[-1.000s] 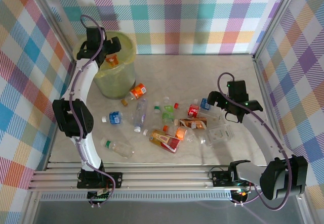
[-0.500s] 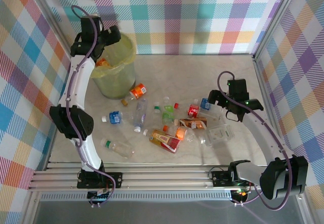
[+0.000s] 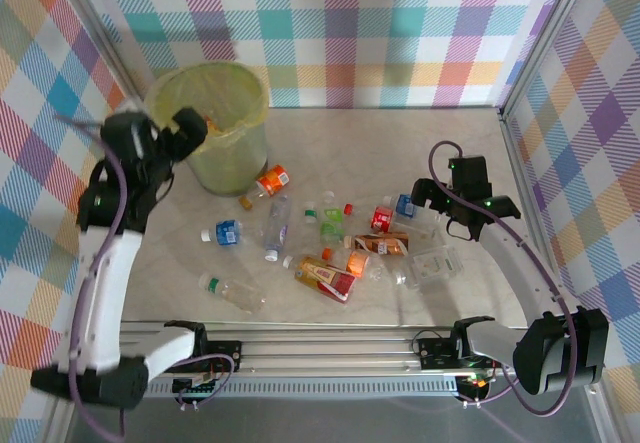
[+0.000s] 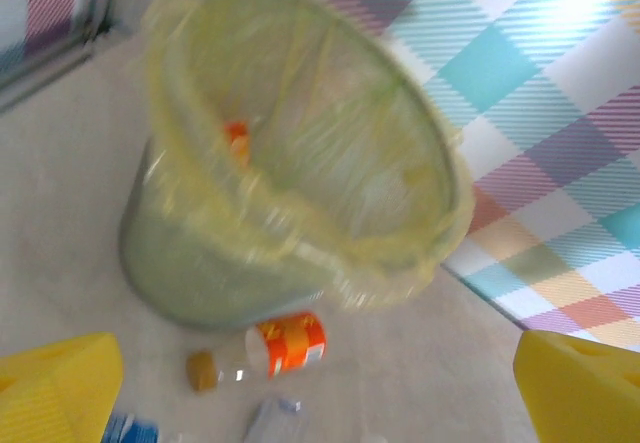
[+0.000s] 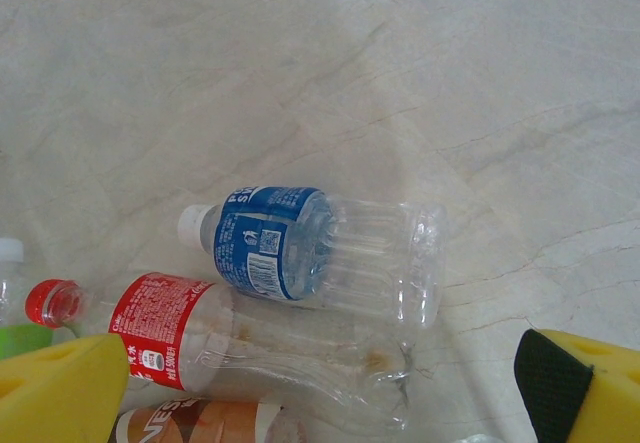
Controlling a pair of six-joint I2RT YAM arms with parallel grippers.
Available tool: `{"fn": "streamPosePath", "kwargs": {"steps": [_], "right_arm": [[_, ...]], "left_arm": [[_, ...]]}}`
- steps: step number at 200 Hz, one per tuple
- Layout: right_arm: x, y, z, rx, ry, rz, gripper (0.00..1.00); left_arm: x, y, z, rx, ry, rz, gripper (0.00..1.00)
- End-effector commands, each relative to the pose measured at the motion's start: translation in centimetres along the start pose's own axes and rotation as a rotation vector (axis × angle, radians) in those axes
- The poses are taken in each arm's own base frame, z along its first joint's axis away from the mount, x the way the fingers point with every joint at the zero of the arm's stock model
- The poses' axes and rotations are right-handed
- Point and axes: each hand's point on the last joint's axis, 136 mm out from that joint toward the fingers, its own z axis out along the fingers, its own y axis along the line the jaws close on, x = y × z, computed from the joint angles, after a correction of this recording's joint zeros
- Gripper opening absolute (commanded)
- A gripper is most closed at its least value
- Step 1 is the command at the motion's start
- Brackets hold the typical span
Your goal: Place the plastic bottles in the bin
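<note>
The left gripper (image 4: 315, 395) is spread wide with nothing pinched, held near the bin (image 4: 200, 283) — an orange-label bottle (image 4: 288, 343) is seen lying at its foot. The right gripper (image 5: 320, 393) is spread too, empty, hung over a blue-label bottle (image 5: 310, 248) and a red-label bottle (image 5: 200, 338) — other plastic bottles (image 3: 325, 275) are scattered across the middle of the table (image 3: 400, 143).

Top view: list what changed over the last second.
The left arm swung from above the bin out toward the left wall; the left pincer, open and empty, now sits beside the bin's left rim. The right arm, the open right pincer, the bin and the bottles on the table stayed put.
</note>
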Motion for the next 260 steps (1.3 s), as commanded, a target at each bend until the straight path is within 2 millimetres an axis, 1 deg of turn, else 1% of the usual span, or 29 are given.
{"fn": "streamPosePath", "kwargs": {"steps": [1, 15, 31, 46, 70, 84, 112, 134, 170, 195, 212, 236, 260], "right_arm": [[-0.7, 0.3, -1.0, -0.007, -0.025, -0.021, 1.0], [-0.8, 0.4, -1.0, -0.01, -0.029, -0.022, 1.0], [-0.8, 0.4, -0.9, -0.014, -0.028, -0.021, 1.0], [-0.6, 0.4, -0.7, -0.011, -0.021, -0.018, 1.0], [-0.1, 0.3, -0.2, -0.011, -0.007, -0.006, 1.0], [0.2, 0.3, 0.0, -0.015, 0.002, -0.004, 1.0], [0.5, 0.3, 0.5, -0.011, 0.024, -0.008, 1.0], [0.6, 0.2, 0.7, -0.006, 0.03, -0.006, 1.0], [0.7, 0.3, 1.0, -0.009, 0.039, 0.004, 1.0], [0.6, 0.5, 1.2, -0.013, 0.049, 0.002, 1.0], [0.7, 0.5, 1.3, -0.011, 0.057, 0.001, 1.0], [0.9, 0.4, 1.4, -0.01, 0.065, 0.001, 1.0], [1.0, 0.3, 1.2, -0.005, 0.065, 0.003, 1.0]], "left_arm": [[4.7, 4.6, -1.1, -0.105, 0.087, -0.156, 1.0], [6.6, 6.9, -2.6, -0.147, 0.114, -0.2, 1.0], [9.1, 9.2, -3.8, -0.206, 0.167, -0.24, 1.0], [11.5, 11.0, -4.3, -0.257, 0.229, -0.278, 1.0], [14.9, 13.3, -5.0, -0.327, 0.324, -0.326, 1.0], [16.1, 14.6, -5.8, -0.377, 0.35, -0.34, 1.0], [17.4, 16.6, -7.2, -0.469, 0.378, -0.361, 1.0], [19.0, 18.2, -8.0, -0.532, 0.411, -0.384, 1.0], [22.3, 19.9, -8.3, -0.583, 0.493, -0.439, 1.0], [23.3, 20.4, -8.2, -0.604, 0.519, -0.449, 1.0], [24.0, 20.2, -7.5, -0.594, 0.546, -0.461, 1.0], [25.8, 19.7, -5.7, -0.559, 0.604, -0.498, 1.0], [26.2, 19.2, -4.0, -0.533, 0.618, -0.496, 1.0]]}}
